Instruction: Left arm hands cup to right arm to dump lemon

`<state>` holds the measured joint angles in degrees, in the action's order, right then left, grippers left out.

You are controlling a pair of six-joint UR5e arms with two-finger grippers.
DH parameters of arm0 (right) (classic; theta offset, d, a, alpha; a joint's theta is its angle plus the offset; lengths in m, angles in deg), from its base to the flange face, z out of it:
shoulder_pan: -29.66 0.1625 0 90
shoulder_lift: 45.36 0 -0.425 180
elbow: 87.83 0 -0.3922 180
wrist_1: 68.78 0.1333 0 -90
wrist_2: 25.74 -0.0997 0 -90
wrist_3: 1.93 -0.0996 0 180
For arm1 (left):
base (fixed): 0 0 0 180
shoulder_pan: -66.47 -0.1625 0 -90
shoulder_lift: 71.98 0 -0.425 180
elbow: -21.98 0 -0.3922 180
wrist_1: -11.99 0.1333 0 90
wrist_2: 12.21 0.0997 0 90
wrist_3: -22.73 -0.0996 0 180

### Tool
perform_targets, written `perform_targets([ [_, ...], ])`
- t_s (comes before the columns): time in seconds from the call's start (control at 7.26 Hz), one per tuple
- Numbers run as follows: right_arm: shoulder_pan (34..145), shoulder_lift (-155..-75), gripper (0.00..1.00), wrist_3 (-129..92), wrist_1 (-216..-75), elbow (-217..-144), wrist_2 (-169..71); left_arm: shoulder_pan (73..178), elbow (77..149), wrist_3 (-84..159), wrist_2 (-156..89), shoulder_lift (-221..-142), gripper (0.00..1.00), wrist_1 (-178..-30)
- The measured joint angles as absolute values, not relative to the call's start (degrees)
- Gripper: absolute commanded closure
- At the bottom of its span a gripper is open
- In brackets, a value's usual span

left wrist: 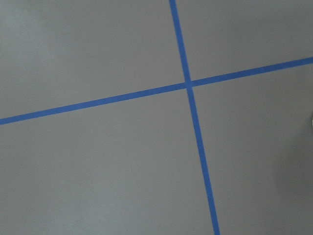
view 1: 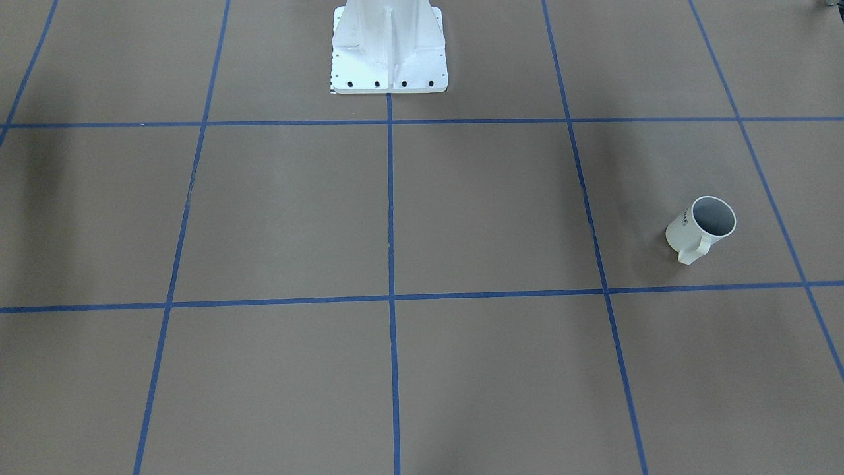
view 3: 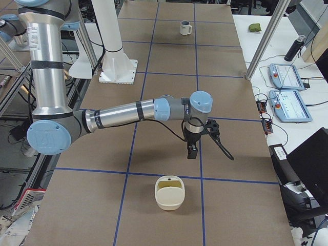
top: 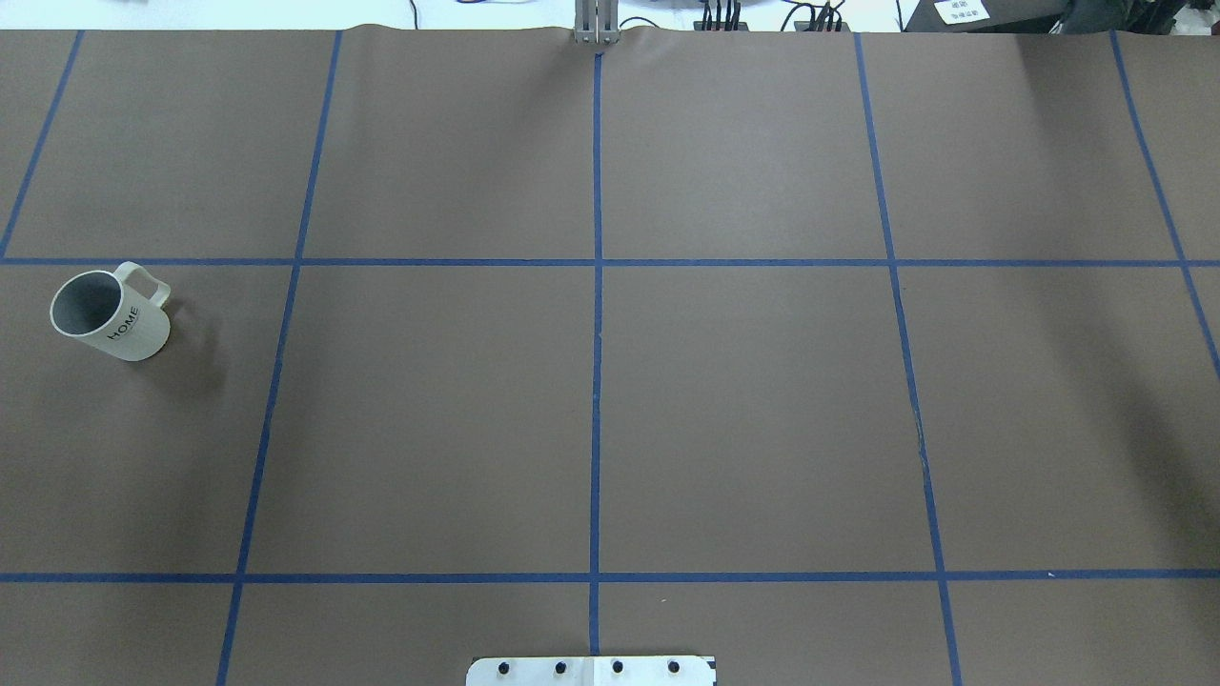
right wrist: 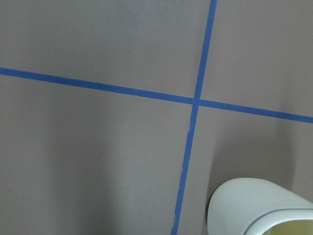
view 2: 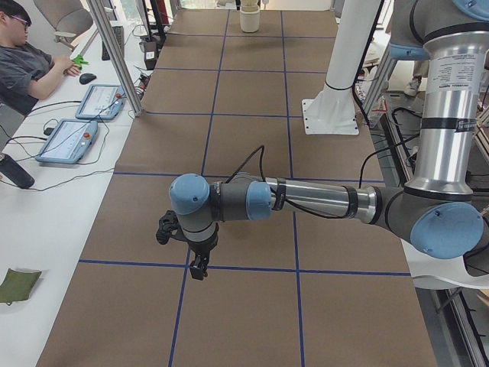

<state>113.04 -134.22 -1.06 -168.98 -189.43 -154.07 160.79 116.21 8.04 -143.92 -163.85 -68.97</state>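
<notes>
Cup (view 1: 701, 227) first: from across the table you see it upright on the brown table (view 1: 488, 211). It is on the robot's left side, well apart from the white base (view 1: 389, 53), inside one square of the blue tape grid (view 1: 390, 198). Its handle points toward the camera. No arm shows in this view.

From overhead, the cup (top: 110, 314) sits near the table's left edge with its grey inside open to you. The "HOME" lettering is readable and the handle is turned away from the robot.

From the left end, the left arm (view 2: 306, 200) reaches out high over the table and the left gripper (view 2: 200, 271) points down above a tape line. You cannot tell from this angle whether its fingers are apart or together. A cream container (view 2: 250, 19) stands at the far end, and an operator (view 2: 30, 65) sits at the side desk.

From the right end, the right arm (view 3: 123, 113) stretches out the same way. The right gripper (view 3: 191, 152) hangs over the table near the cream container (view 3: 169, 193), not touching it; its finger spacing cannot be told either. The cup (view 3: 186, 27) stands far off at the other end.

Your left wrist camera shows only brown table and a tape crossing (left wrist: 188, 84).

Your right wrist camera shows another crossing (right wrist: 196, 101) and the container's rim (right wrist: 254, 200) at the lower right.
</notes>
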Motion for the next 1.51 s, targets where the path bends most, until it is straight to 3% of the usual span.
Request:
perform_targets([
  [0.55,114.1,-140.1,0.0,-1.4,-163.5,-190.3,-154.1,161.3,117.5,17.6,-144.2,-163.8,0.0,-72.0],
  [1.51,114.9,-140.6,0.0,-1.4,-162.9,-191.4,-154.3,161.3,119.0,17.9,-143.9,-163.2,0.0,-73.3],
])
